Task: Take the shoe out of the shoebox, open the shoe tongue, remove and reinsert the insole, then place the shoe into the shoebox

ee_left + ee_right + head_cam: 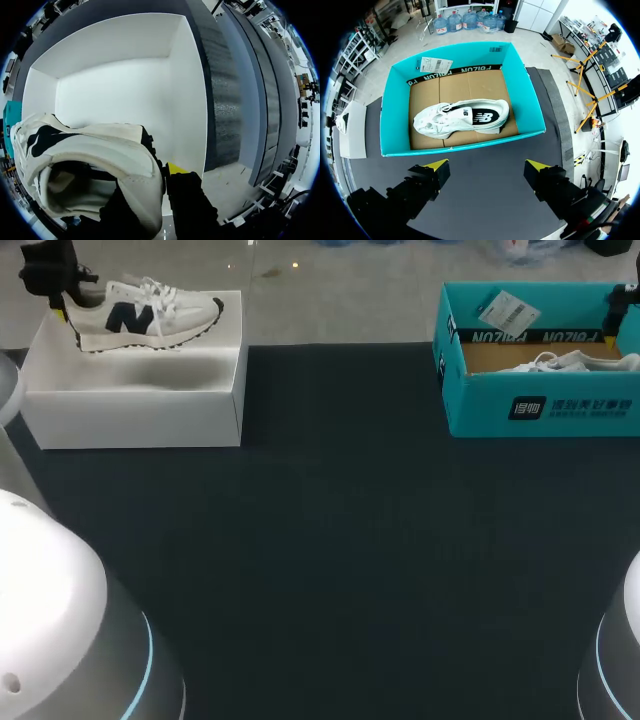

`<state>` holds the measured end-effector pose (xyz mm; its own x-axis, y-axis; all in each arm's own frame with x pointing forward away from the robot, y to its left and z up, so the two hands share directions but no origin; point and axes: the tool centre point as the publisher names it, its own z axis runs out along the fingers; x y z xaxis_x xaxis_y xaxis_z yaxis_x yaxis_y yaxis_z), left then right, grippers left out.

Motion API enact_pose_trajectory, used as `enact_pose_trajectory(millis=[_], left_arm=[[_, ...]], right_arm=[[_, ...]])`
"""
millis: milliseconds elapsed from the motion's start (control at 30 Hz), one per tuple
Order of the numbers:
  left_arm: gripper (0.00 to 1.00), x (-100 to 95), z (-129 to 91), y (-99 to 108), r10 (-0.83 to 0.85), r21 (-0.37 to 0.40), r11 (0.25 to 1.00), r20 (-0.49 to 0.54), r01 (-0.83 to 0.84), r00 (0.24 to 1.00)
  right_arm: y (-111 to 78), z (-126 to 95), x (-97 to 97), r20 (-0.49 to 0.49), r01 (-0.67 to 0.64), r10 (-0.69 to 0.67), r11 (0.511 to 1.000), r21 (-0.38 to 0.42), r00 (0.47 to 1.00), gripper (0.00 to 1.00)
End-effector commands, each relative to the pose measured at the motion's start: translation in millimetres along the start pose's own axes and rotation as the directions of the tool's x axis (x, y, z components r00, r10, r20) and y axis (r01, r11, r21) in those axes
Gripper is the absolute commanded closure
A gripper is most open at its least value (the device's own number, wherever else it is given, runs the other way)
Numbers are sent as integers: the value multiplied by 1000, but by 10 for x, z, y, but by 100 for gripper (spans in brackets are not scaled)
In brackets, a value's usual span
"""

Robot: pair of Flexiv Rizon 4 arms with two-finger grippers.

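A white shoe with a large dark logo on its side sits at the upper left over a white box. It is sole down, its long axis running left to right and its toe pointing right. The left pincer is clamped on its heel, with the heel wall between the fingers and one yellow tip showing outside it. At the upper right a teal shoebox bears a dark printed label on its front wall, a black lettered band inside, and a white barcode tag. A second shoe lies along the box's length, its laced front toward the tag end. The right pincer is spread wide and holds nothing, over the dark tabletop.
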<state>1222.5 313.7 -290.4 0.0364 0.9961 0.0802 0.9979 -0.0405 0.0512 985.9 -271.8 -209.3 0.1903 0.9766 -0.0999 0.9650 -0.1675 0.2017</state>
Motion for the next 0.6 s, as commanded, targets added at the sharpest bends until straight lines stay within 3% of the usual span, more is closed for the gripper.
enact_pose_trajectory(millis=[33, 333, 600], left_arm=[[100, 24, -621, -2, -12, 102, 995, -23, 14, 1000], [100, 138, -1297, 6, -63, 17, 998, -56, 64, 996], [100, 209, -1544, 12, -81, -18, 997, -67, 80, 994]], right_arm=[[-5, 2, 2, 1, -1, 1, 1000, -2, 1000, 0], [-5, 2, 2, 1, -1, 1, 1000, -2, 1000, 0], [-5, 2, 2, 1, -1, 1, 1000, -2, 1000, 0]])
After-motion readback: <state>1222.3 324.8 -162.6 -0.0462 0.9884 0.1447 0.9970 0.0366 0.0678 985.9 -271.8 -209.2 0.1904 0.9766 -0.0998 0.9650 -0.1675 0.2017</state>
